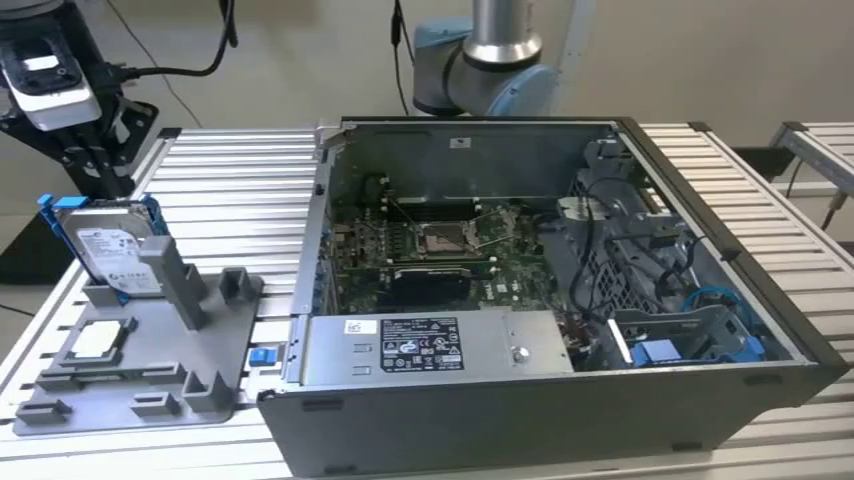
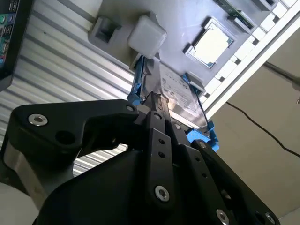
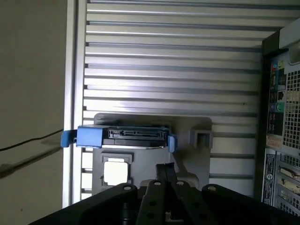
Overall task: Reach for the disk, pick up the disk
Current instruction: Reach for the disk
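Observation:
The disk (image 1: 110, 250) is a silver drive with a white label in a blue bracket. It stands upright on edge in a grey holder (image 1: 147, 380) at the exterior view's left. My gripper (image 1: 104, 178) hangs just above its top edge, black fingers pointing down. In the second wrist view the fingertips (image 2: 152, 101) lie close together beside the disk (image 2: 180, 96), apart from its blue frame. The first wrist view looks down past the gripper (image 3: 166, 171) onto the disk's connector edge (image 3: 124, 135). The gripper looks shut with nothing between its fingers.
A small square processor chip (image 1: 96, 342) lies flat on the holder in front of the disk. A grey post (image 1: 174, 280) rises right beside the disk. The open computer case (image 1: 561, 300), with its silver box (image 1: 427, 345), stands to the right on the slatted table (image 1: 240, 180).

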### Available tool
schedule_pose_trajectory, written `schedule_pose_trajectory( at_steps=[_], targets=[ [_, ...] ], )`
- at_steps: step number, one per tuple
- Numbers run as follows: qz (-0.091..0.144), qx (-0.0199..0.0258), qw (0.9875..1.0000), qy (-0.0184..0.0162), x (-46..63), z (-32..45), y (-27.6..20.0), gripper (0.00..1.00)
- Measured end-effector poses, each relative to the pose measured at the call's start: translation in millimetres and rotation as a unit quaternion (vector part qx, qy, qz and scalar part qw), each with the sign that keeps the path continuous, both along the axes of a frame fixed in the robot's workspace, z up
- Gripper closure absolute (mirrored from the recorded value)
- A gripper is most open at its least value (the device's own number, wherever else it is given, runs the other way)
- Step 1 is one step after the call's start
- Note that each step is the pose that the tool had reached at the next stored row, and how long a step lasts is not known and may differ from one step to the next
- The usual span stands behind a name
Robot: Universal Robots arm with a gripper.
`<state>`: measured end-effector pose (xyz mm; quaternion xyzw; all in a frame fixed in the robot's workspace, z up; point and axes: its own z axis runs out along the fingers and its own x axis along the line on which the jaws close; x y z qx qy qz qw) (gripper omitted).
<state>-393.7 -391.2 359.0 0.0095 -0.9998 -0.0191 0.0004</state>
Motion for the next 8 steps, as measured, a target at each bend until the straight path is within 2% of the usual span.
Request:
schedule_pose_trajectory(
  at_steps=[2, 8],
  targets=[
    [0.000, 0.0000, 1.0000, 0.0000, -1.8, -0.2, 6.3, 1.00],
    [0.000, 0.0000, 1.0000, -0.0002, -23.2, -1.8, 16.2, 1.00]
  ],
)
